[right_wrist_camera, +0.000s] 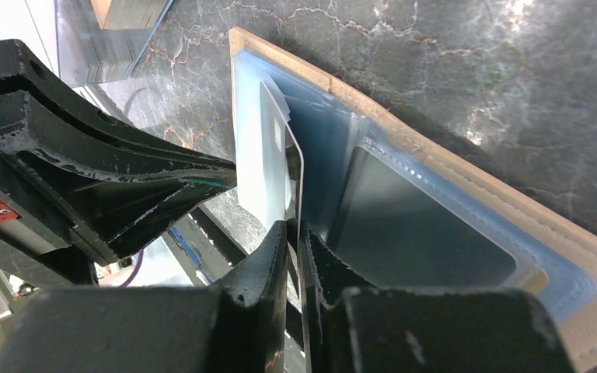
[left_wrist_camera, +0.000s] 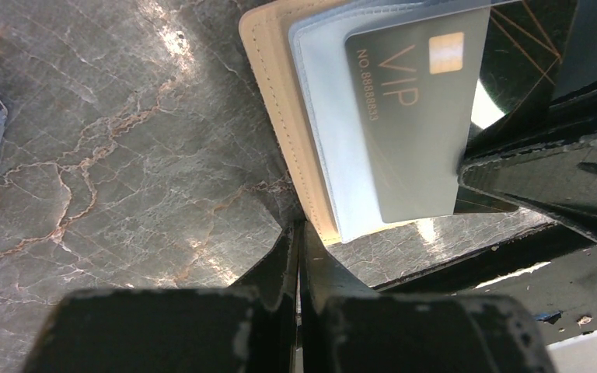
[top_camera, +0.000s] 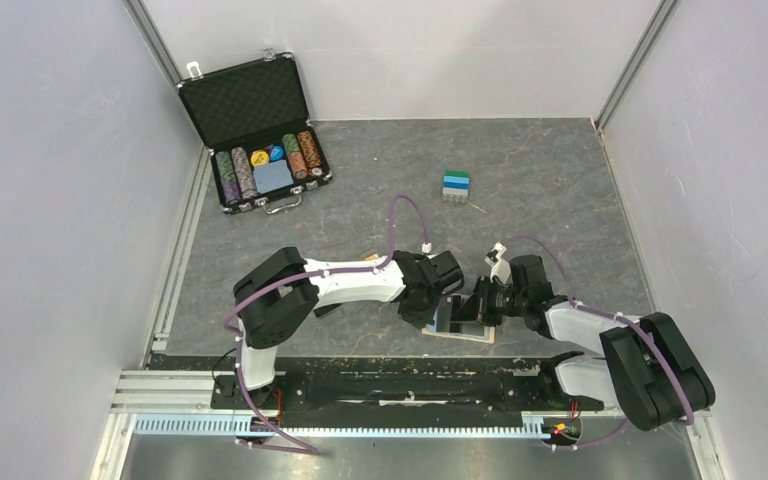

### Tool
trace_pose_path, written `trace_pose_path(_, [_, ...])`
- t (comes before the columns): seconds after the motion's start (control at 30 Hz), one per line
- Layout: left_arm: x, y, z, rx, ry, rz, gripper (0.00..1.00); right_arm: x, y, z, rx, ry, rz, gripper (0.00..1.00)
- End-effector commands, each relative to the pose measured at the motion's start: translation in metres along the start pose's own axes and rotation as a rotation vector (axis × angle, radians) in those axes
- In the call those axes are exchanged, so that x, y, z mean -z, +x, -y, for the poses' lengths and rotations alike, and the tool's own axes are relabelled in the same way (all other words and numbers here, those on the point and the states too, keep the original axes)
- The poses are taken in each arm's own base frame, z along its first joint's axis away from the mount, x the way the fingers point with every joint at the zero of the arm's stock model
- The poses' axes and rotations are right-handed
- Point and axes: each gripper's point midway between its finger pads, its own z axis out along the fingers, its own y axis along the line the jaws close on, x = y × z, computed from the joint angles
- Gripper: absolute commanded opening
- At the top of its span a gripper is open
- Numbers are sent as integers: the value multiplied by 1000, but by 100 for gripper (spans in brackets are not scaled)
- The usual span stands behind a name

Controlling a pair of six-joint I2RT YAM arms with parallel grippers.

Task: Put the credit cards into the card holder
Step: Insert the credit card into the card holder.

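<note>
We found the right claw (right_wrist_camera: 295,230) pinched, it seemed, on the grey card (left_wrist_camera: 416,124), whose long axis ran into the card holder (left_wrist_camera: 276,93); the left claw (left_wrist_camera: 297,235) was shut, empty.

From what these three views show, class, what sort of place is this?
Probably a robot test cell in a lab: plain grey walls on aluminium framing enclose a marbled tabletop, a left arm and right arm are bolted at its near edge, and a poker-chip case lies open as a prop.
</note>
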Motion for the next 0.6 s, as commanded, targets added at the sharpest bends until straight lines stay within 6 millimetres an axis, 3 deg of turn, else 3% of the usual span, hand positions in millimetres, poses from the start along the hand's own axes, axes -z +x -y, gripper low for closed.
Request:
trace_pose_path(0.0, [-10, 3, -3, -20, -31, 9, 2, -5, 3, 7, 5, 46, 14, 11])
trace_pose_path(0.07, [-3, 0, -1, -10, -20, 29, 2, -4, 1, 11, 29, 86, 20, 14])
trace_pose_path(0.37, [28, -13, 5, 67, 96, 109, 6, 13, -10, 13, 108, 209, 46, 51])
trace_pose_path(0.57, [28, -22, 12, 188, 261, 116, 24, 15, -7, 11, 123, 219, 41, 56])
